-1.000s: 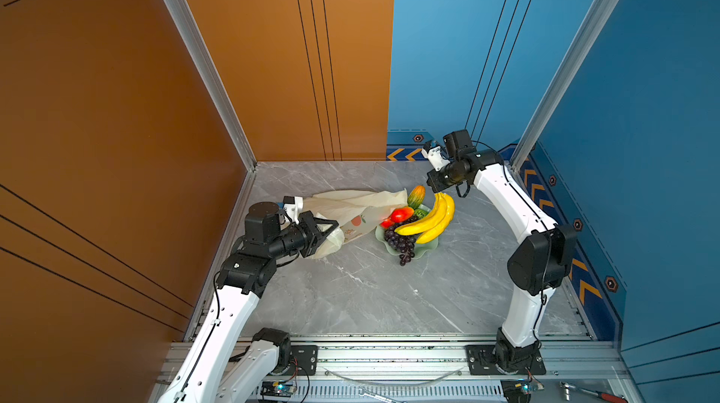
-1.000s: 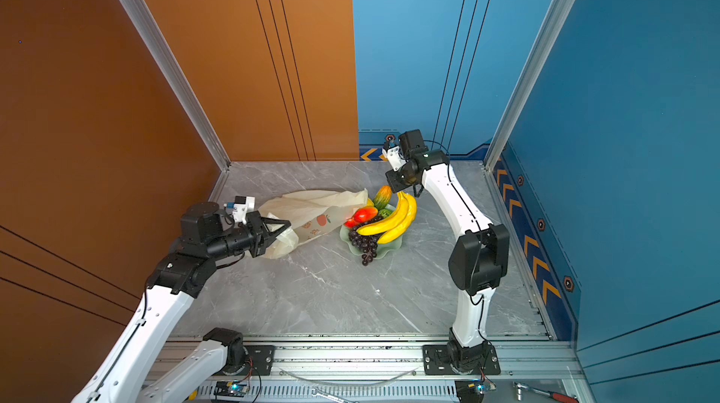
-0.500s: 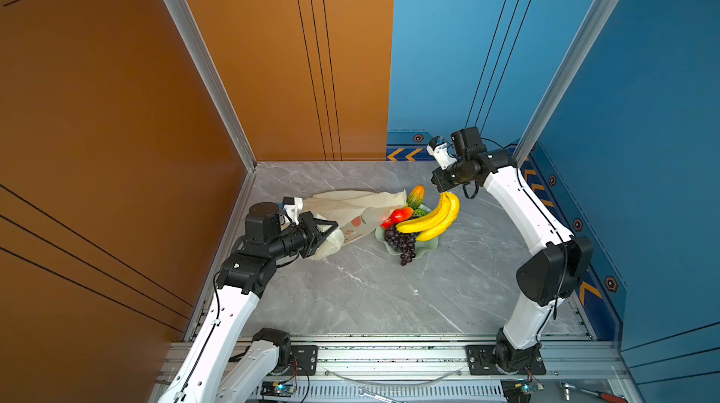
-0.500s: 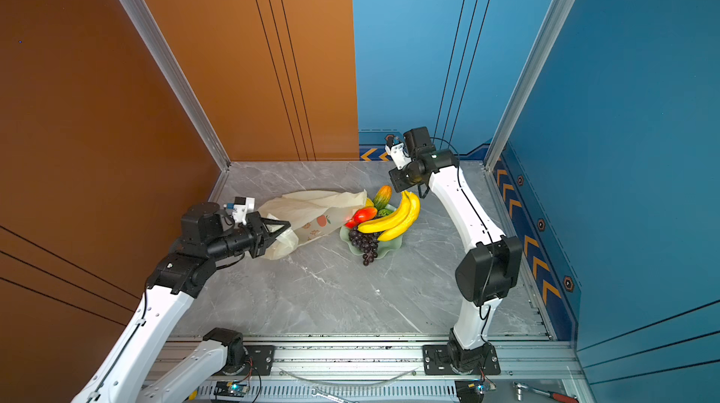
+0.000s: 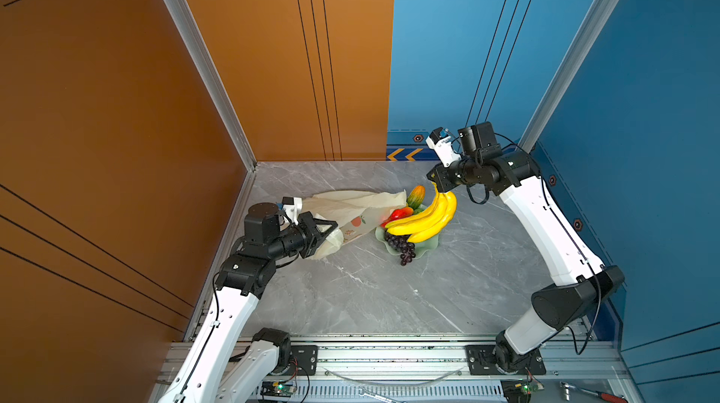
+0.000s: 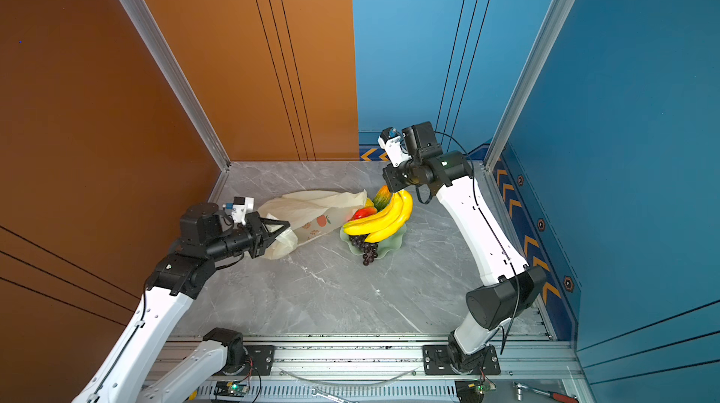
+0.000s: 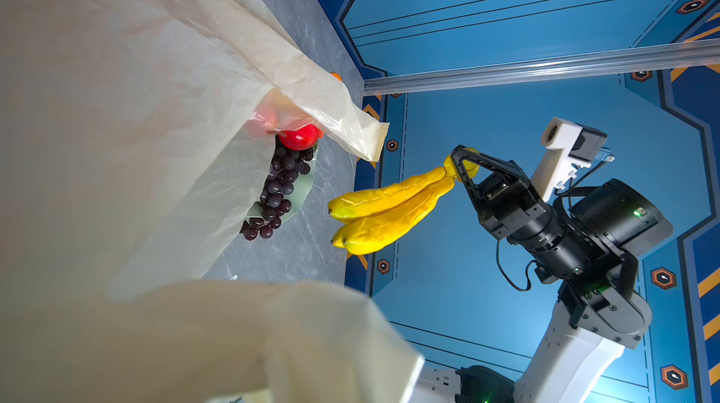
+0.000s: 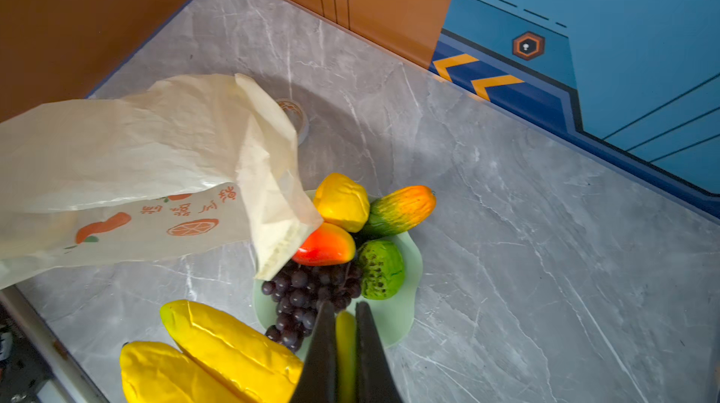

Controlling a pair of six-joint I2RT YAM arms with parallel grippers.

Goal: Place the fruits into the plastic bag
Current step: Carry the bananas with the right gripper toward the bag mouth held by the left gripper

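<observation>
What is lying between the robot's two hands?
In both top views: the cream plastic bag, gripped by the left hand, then the pale green dish holding grapes. The right hand holds the banana bunch.

The plastic bag [image 8: 128, 155] is thin, crinkled, translucent film; the banana bunch [image 7: 385, 204] is glossy, creased plastic; the tabletop [image 5: 389, 295] looks polished marble.

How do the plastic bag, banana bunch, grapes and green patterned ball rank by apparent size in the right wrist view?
Largest to smallest:
1. plastic bag
2. banana bunch, though it is very near the camera and cut off by the frame edge, so its rank is unsure
3. grapes
4. green patterned ball
</observation>
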